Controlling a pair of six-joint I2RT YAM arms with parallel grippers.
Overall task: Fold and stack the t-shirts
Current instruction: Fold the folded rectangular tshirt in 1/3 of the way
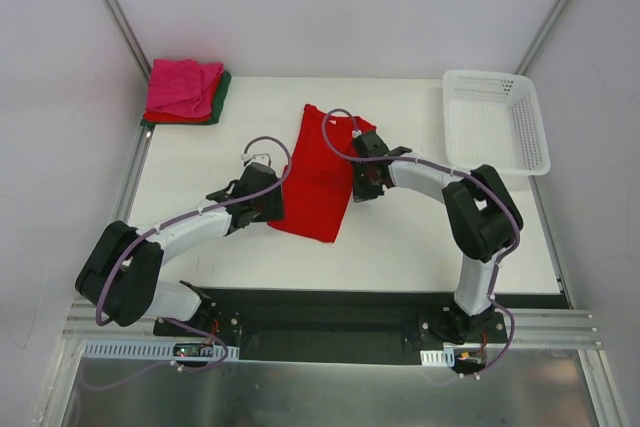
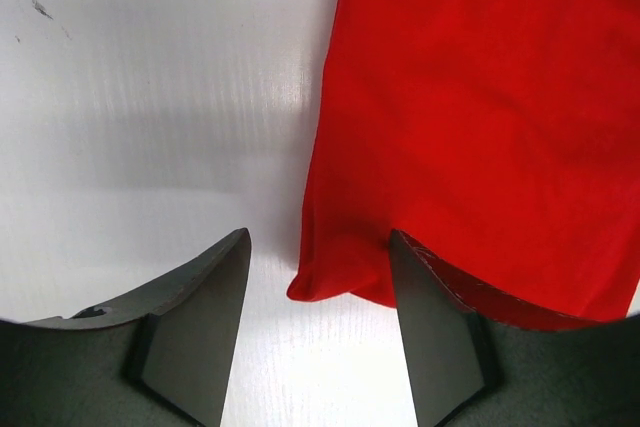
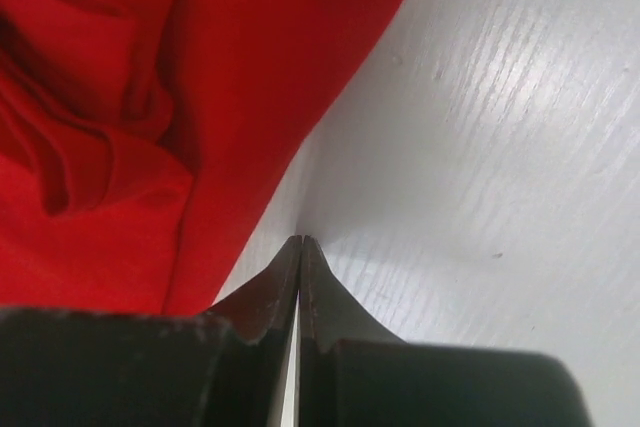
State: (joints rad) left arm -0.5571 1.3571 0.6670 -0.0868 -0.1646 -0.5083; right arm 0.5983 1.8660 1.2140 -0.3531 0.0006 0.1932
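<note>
While the stack [image 1: 183,90] (pink on top, red and green under) sits at the table's [image 1: 420,237] far left corner, the left gripper [image 2: 318,237] is at the red shirt's [image 1: 318,175] near left corner, jaws released and straddling that corner; shirt lies mid-table, folded lengthwise; right gripper [image 3: 302,240] clenched, tips on the table just beside the shirt's right edge; basket [image 1: 480,75] far right.

The left arm [image 1: 190,227] and right arm [image 1: 425,175] have white link shells between bulky black joints. A pale purple cable [image 1: 268,141] loops along each. The left gripper [image 2: 318,247] has dark grey, wedge-shaped fingers [image 2: 190,337] with chamfered inner faces.
</note>
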